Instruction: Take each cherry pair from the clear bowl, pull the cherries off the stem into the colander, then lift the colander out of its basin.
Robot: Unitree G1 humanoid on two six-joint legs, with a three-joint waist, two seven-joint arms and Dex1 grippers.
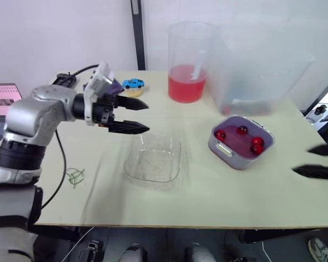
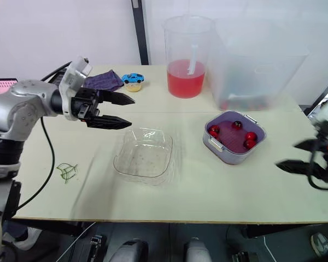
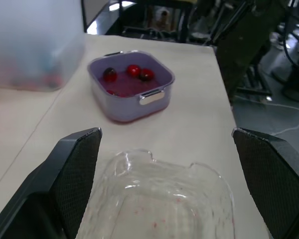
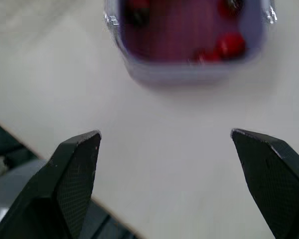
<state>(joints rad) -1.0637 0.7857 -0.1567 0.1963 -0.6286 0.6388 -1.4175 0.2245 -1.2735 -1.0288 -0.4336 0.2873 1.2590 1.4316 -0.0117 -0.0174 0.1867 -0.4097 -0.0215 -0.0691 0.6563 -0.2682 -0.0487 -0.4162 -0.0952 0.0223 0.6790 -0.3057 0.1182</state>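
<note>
Bowl (image 1: 153, 161) empty; cherries (image 1: 241, 130) in colander (image 1: 224, 149). Colander lies left-forward of right claw (image 1: 302, 160), nearer it than left claw (image 1: 148, 117). Both claws wide open, empty.

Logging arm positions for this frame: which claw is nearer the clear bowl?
Left. The left claw hovers open by the far-left rim of the clear bowl; the right claw is off to the right of the colander.

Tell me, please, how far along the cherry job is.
So far: the clear bowl is empty and four cherries lie in the colander. In hand: nothing; the left gripper and right gripper are both open and empty. Still to do: lifting the colander, which sits in its basin.
</note>
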